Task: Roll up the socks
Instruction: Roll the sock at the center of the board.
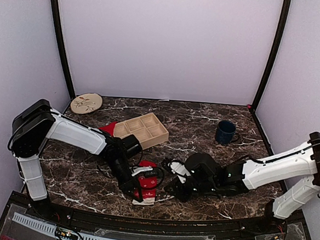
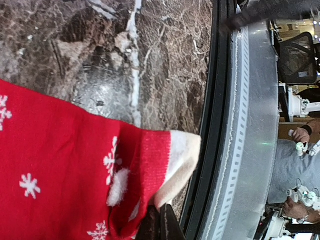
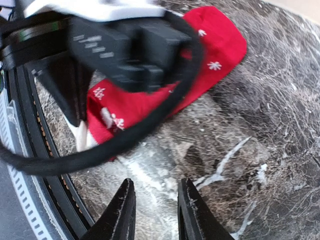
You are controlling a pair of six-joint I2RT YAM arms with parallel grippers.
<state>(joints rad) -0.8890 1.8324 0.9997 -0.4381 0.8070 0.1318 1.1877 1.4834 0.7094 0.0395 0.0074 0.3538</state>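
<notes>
Left wrist, left pincer (image 2: 159,227) mostly cropped, pinching sock (image 2: 75,165)

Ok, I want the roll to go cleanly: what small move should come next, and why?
Probably bring the right gripper over onto the sock. The left gripper is shut on the cuff at the table's near edge, while the right one stands open over bare table beside the sock, holding nothing.

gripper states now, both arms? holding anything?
Left gripper: closed, pinching the red sock at its cuff.
Right gripper: open, holding nothing.
</notes>
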